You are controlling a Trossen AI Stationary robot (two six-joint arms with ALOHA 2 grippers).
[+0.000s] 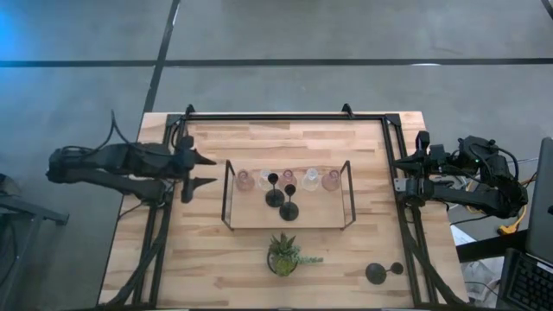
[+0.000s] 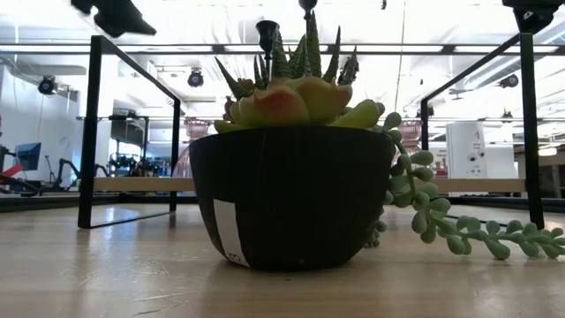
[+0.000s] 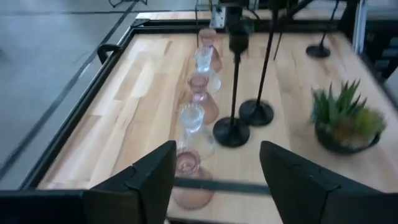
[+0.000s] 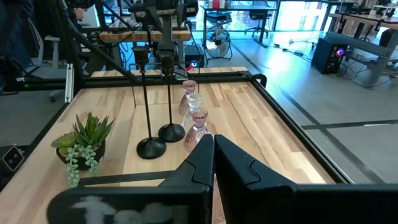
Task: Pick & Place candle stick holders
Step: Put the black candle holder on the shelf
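Potted plant sitting nearest; tray holding candle stick holders. Left gripper hovering, fingers apart; right gripper fingers together.

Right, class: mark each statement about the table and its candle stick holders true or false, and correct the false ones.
1. Two black candle stick holders stand in the tray. True.
2. The third black holder stands in the tray too. False: it stands on the table, outside the tray.
3. The left gripper is open. True.
4. The right gripper grips a glass holder. False: it is shut on nothing, beside the tray.
5. The potted plant sits inside the tray. False: outside it.
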